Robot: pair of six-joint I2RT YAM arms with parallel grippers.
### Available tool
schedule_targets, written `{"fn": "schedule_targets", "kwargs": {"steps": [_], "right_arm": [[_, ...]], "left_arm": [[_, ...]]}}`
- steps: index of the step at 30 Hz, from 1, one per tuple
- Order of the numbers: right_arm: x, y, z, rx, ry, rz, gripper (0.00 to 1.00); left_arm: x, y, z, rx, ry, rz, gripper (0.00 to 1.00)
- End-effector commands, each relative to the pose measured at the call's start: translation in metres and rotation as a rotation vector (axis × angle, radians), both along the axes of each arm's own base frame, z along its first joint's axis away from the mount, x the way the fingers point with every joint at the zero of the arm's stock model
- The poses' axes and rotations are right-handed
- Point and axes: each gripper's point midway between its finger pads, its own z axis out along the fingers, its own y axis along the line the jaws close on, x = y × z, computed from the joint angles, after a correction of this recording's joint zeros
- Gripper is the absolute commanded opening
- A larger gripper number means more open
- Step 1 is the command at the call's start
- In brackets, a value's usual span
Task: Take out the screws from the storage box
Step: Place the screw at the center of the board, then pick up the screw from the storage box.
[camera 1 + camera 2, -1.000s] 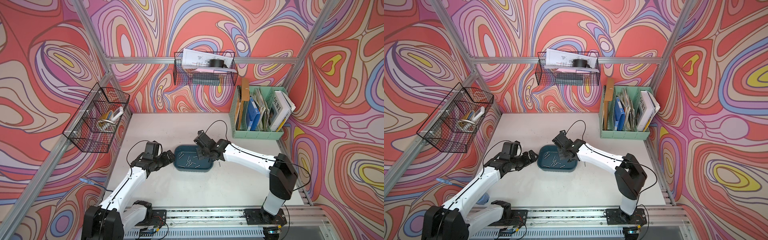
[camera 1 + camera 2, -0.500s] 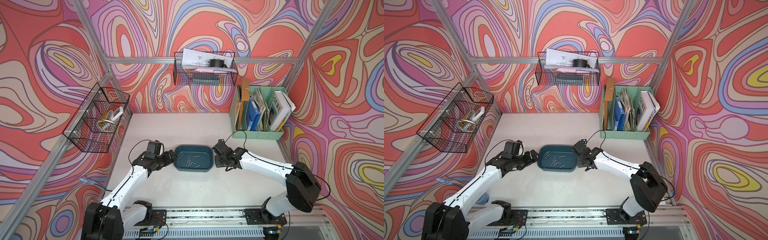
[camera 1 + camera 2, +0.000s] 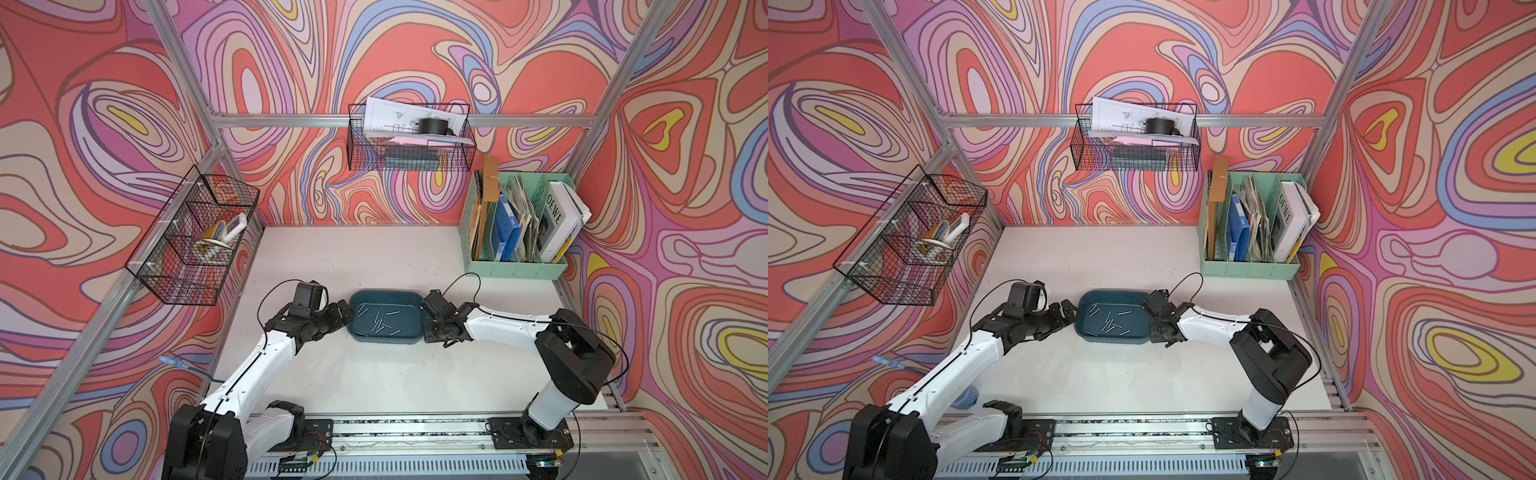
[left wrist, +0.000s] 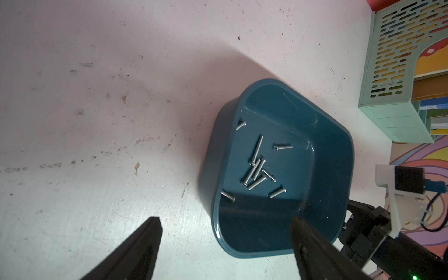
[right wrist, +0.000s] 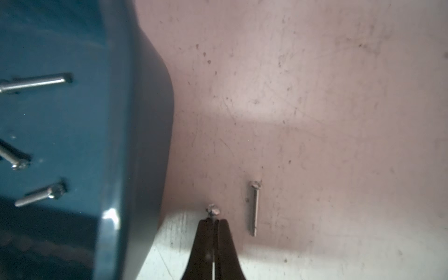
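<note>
Thin silver metal screw (image 5: 212, 210) pinched just outside the shallow dark teal plastic storage box (image 3: 386, 339).
The box, long axis arm to arm, risks a nudge from the wide-open, empty left gripper (image 3: 347, 316) at its end; the right gripper (image 5: 213, 220), clamped on that screw head-outward, may send it rolling. Other screws (image 3: 380, 324) lie scattered inside.

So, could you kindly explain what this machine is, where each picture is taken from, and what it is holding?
Two white robot arms stand at a table. Two pictures look down from overhead; the other two come from cameras on the wrists. The teal storage box holds loose screws. The left fingers stand open beside it, empty. The right fingers are shut on one screw, outside the box; another screw lies on the table nearby.
</note>
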Motion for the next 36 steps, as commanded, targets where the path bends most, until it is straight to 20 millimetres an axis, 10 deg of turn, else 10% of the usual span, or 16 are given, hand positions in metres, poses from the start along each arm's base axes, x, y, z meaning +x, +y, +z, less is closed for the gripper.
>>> {"fn": "schedule_targets", "kwargs": {"steps": [1, 16, 31, 36], "right_arm": [[0.002, 0.000, -0.008, 0.012, 0.004, -0.015, 0.00], [0.005, -0.001, 0.001, 0.009, -0.018, -0.019, 0.19], [0.032, 0.024, 0.136, 0.128, -0.302, 0.165, 0.29], [0.038, 0.058, 0.143, 0.092, -0.297, 0.393, 0.32]], "left_arm": [[0.005, -0.003, 0.010, -0.010, -0.026, -0.007, 0.89], [0.004, 0.000, 0.013, 0.004, -0.035, 0.001, 0.89], [0.004, 0.000, 0.016, 0.009, -0.048, -0.004, 0.89], [0.006, 0.000, 0.014, 0.013, -0.044, -0.006, 0.88]]}}
